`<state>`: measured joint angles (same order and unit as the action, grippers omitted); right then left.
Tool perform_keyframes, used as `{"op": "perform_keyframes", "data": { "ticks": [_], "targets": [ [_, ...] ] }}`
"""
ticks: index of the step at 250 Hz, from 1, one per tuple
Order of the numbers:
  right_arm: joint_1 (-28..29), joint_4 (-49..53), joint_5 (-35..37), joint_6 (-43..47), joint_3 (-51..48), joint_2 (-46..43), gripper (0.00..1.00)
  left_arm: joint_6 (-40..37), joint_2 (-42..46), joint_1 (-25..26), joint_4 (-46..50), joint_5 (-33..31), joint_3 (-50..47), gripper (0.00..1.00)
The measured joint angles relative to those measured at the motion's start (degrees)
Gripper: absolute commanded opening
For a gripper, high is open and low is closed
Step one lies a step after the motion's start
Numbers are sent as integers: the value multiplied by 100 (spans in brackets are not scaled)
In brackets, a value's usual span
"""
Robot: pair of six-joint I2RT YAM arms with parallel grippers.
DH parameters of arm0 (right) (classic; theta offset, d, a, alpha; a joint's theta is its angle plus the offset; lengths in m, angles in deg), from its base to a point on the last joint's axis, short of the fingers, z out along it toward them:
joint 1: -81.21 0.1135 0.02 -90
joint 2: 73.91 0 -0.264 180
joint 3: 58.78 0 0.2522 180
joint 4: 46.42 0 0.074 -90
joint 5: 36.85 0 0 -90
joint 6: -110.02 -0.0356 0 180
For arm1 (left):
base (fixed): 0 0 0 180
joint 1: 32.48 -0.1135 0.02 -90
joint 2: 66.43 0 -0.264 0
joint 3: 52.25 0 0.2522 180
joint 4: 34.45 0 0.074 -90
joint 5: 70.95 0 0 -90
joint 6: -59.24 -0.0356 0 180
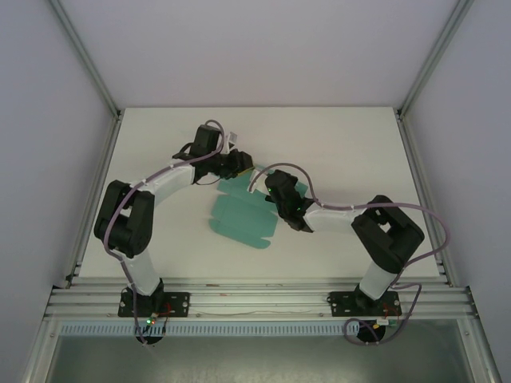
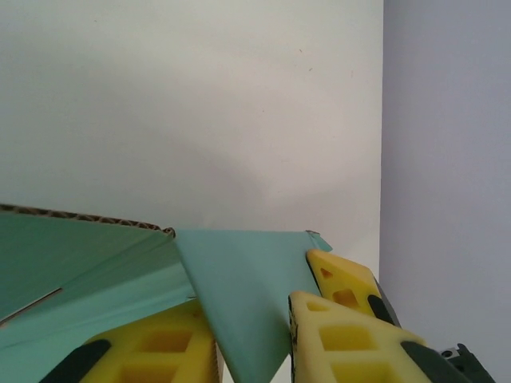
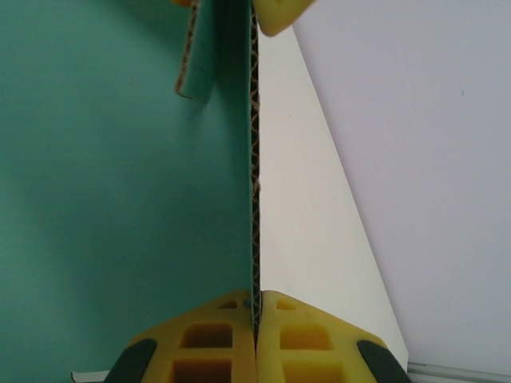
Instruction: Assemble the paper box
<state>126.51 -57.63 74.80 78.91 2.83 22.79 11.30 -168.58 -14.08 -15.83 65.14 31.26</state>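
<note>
Teal paper box (image 1: 243,219), partly folded, sits mid-tabletop (image 1: 351,144) between the two arms. The right fingers (image 3: 211,339) are pinched tight on an upright card edge. The left fingers (image 2: 343,319) straddle a raised flap with a narrow gap; can't tell if gripping.

It was a robotics lab cell: a white counter (image 1: 335,152) boxed in by plain pale panels (image 1: 263,48) and extruded aluminium framing rails (image 1: 255,302).
</note>
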Motion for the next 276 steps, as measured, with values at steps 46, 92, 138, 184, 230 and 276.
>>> {"op": "perform_keyframes", "data": {
  "ticks": [46,92,138,184,230,276],
  "targets": [
    [4,-24,4,-61,-44,0,3,-15,11,13,-20,-44,-76,34],
    [68,-85,-2,-129,-173,-24,4,-555,448,-17,450,-638,-339,87],
    [79,-44,-79,-238,-332,-221,5,-1029,1543,-726,796,-1318,-1215,100],
    [-44,229,-507,-525,-334,-479,6,-1491,1845,-1325,951,-1882,-1926,99],
    [-315,389,-1038,-754,-361,-748,5,-1827,1843,-1298,1016,-2260,-2262,95],
    [-389,494,-1272,-898,-361,-828,5,-1974,1733,-1298,789,-2249,-2361,90]
  ]
}}
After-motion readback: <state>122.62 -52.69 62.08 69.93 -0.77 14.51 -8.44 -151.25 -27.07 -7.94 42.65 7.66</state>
